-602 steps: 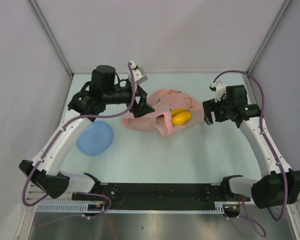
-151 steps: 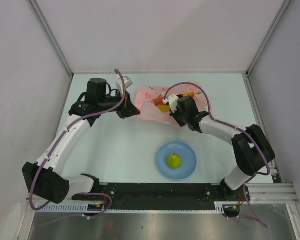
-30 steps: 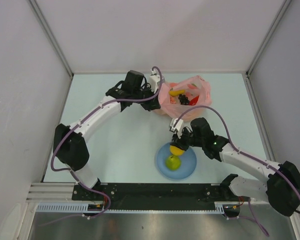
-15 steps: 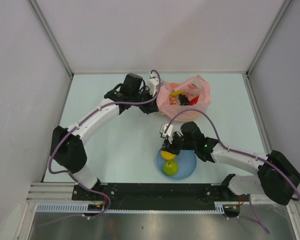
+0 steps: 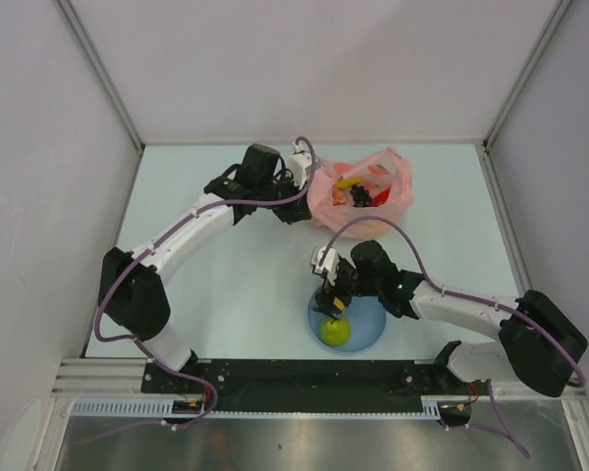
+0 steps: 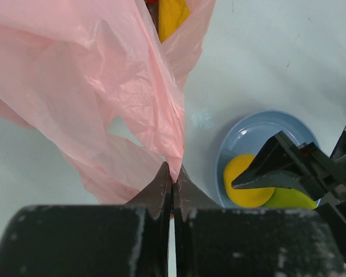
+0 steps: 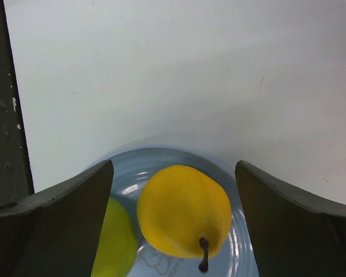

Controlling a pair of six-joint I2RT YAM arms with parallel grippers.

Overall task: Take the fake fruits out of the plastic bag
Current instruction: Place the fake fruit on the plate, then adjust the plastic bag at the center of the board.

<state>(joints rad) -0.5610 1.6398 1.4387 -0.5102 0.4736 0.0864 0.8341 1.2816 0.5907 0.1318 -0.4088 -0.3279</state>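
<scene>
The pink plastic bag (image 5: 368,186) lies at the back of the table with its mouth held up. My left gripper (image 5: 296,199) is shut on its thin edge (image 6: 172,164). Inside the bag show a yellow fruit (image 5: 346,182), a red piece (image 5: 381,192) and dark grapes (image 5: 360,199). My right gripper (image 5: 332,300) stands open just over the blue plate (image 5: 368,329). A yellow fruit (image 7: 184,210) with a dark stem rests on the plate between the spread fingers, free of both. A green fruit (image 7: 116,242) lies beside it.
The blue plate (image 7: 161,157) sits near the front middle, between the two arm bases. White walls enclose the table on three sides. The left arm stretches across the back left toward the bag.
My right gripper has moved down and left over the plate and opened, letting the yellow fruit go beside the green one. The left gripper still holds the bag's edge.
</scene>
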